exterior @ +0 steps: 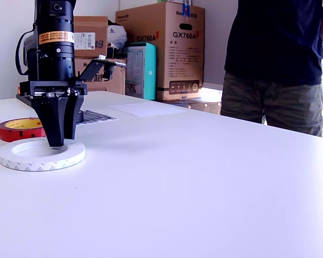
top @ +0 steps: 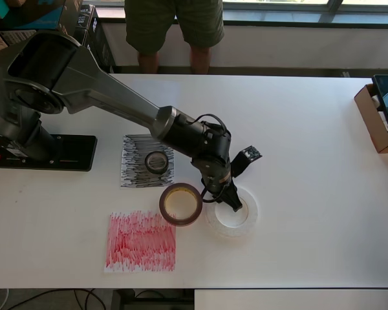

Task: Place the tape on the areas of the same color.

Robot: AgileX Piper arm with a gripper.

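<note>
White tape (top: 232,219), the largest roll, is lying flat on the table (top: 310,161) and is resting on no patch. The gripper (top: 233,203) is pointing straight down at it; in the exterior view its two fingers (exterior: 58,121) are sitting close together, nearly closed, with their tips at the roll's far rim (exterior: 41,154). Whether they are pinching the rim or only touching it cannot be told.

Red tape (top: 180,204), with a yellowish core, is lying flat just beside the white roll, on its left in the overhead view, and is overlapping the red patch's top right corner. In the exterior view it is showing behind the gripper, at that view's left (exterior: 20,129).

Black tape (top: 156,161), the smallest roll, is sitting inside the black patch (top: 134,165).

A white sheet (exterior: 146,109) is lying farther back on the table in the exterior view; it cannot be made out in the overhead view.

A person (top: 174,29) is standing at the table's far edge. Cardboard boxes (exterior: 161,48) are standing behind the arm in the exterior view.
</note>
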